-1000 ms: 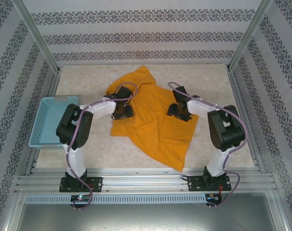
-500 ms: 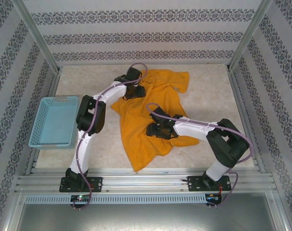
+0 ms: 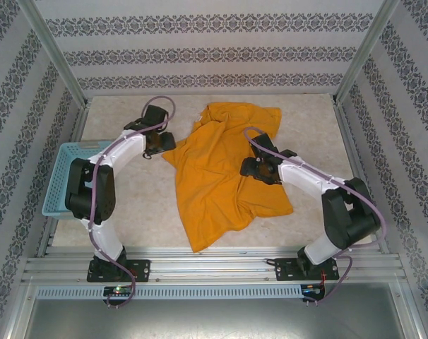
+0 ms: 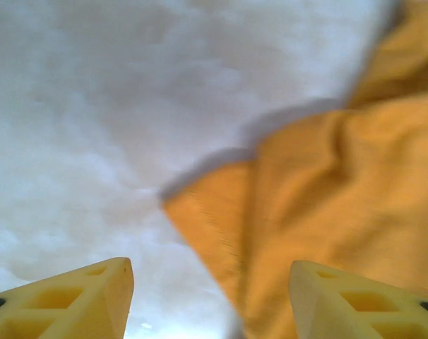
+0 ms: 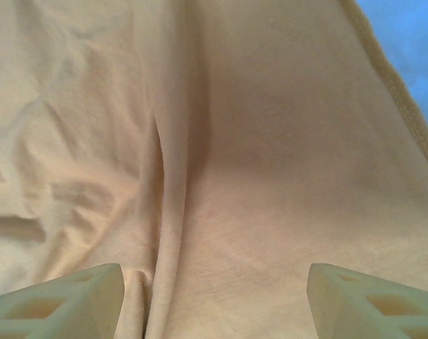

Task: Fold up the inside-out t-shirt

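The inside-out t-shirt (image 3: 214, 183) lies plain orange face up in the middle of the tabletop (image 3: 129, 205), its long axis slanting from a rumpled far end down to a pointed corner at the near-left; I cannot tell which end is the collar. The relation that matters is at its left edge: the left jaws stand wide and empty just off the cloth, over bare tabletop, and a hemmed corner of the shirt (image 4: 327, 198) pokes in from my right, so that one yellow finger (image 4: 355, 300) hangs over fabric and the other (image 4: 66, 300) over nothing. I judge the left arm is the nearer one for that corner; it lies to the right of the jaws, pointing left. The right jaws are wide too, holding nothing, poised above the shirt's right half (image 5: 235, 141) near its hem. The blue basket (image 3: 73, 176) sits well apart at the left
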